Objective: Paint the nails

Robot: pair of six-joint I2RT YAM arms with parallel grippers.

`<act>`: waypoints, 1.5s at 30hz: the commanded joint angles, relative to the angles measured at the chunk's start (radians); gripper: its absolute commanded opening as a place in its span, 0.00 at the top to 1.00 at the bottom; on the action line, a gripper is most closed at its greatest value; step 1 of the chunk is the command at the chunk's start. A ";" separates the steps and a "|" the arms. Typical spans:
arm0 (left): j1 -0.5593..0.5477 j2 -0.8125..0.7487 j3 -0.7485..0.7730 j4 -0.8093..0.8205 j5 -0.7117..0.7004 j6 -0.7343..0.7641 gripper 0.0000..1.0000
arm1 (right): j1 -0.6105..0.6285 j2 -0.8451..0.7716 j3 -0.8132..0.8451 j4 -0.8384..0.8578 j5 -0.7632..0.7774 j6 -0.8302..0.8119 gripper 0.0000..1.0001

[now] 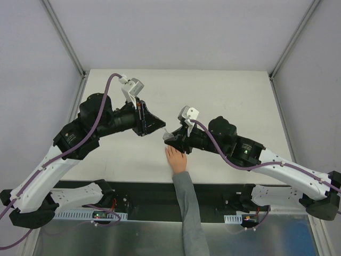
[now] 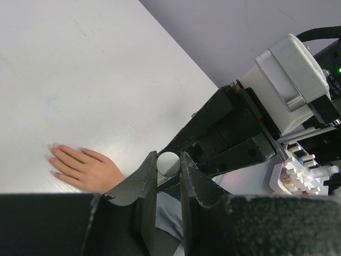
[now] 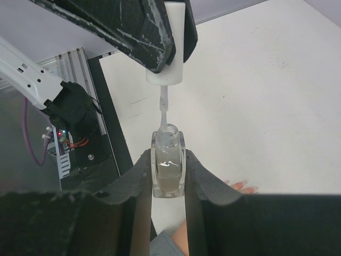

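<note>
White tabletop (image 1: pixel 224 96) bears the hand (image 1: pixel 175 159) at its near edge, nails (image 2: pixel 52 158) outward. Right end effector (image 3: pixel 168 160) clamps the bottle (image 3: pixel 168 176) steady; left end effector (image 2: pixel 168 159) pinches the brush cap (image 3: pixel 175 53), probably loading polish.

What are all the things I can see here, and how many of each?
hand: one, peach-pink with a grey sleeve, flat on the table between the arms
nails: a few show, pale pink, at the hand's fingertips
bottle: one, clear, upright between the right jaws
cap: one, white, in the left jaws, its brush at the bottle's mouth
small bottles: several, mixed colours, in a white holder at the right edge of the left wrist view
table: one, white
left arm: one, black and white
right arm: one, black and white
jaws: two pairs, black; left jaws shut on the cap, right jaws shut on the bottle
</note>
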State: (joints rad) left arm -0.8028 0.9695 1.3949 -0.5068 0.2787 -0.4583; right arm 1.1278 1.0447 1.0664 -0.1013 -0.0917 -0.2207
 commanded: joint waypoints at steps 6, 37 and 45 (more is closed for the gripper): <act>0.011 -0.017 0.032 0.017 -0.012 0.024 1.00 | -0.010 -0.054 -0.017 0.063 0.012 0.011 1.00; 0.310 0.448 -0.448 0.433 0.237 0.058 1.00 | -0.592 -0.282 -0.030 -0.121 0.170 -0.100 0.99; 0.309 0.531 -0.502 0.504 0.205 -0.020 1.00 | -0.597 -0.239 -0.016 -0.130 0.181 -0.135 1.00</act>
State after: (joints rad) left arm -0.5018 1.4731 0.9245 -0.0792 0.4892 -0.4313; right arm 0.5335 0.7944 1.0122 -0.2436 0.1005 -0.3202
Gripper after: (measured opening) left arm 0.172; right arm 0.268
